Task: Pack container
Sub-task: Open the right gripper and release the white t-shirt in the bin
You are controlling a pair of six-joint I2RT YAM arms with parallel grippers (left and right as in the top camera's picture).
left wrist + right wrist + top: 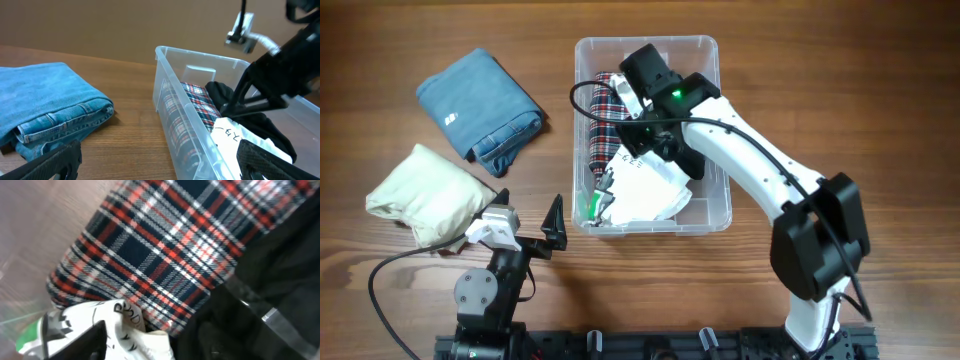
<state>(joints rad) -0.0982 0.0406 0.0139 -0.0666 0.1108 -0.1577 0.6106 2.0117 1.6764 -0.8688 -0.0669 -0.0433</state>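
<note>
The clear container [650, 43] stands mid-table; its near rim shows in the left wrist view [172, 75]. It holds a red-and-navy plaid cloth [605, 110] on its left side, a white printed cloth [645, 190] at the front and a black cloth [270, 280]. My right gripper [645, 135] reaches down inside the container. In the right wrist view the right gripper [160, 345] has its fingers spread over the white cloth [125, 320] and the black cloth, beside the plaid [165, 250]. My left gripper [530, 228] is open and empty, raised above the table left of the container.
Folded blue jeans [480, 105] lie at the back left and also show in the left wrist view [45, 100]. A cream cloth bundle [425, 195] lies at the left, close behind the left gripper. The right arm's cable loops over the container's left rim.
</note>
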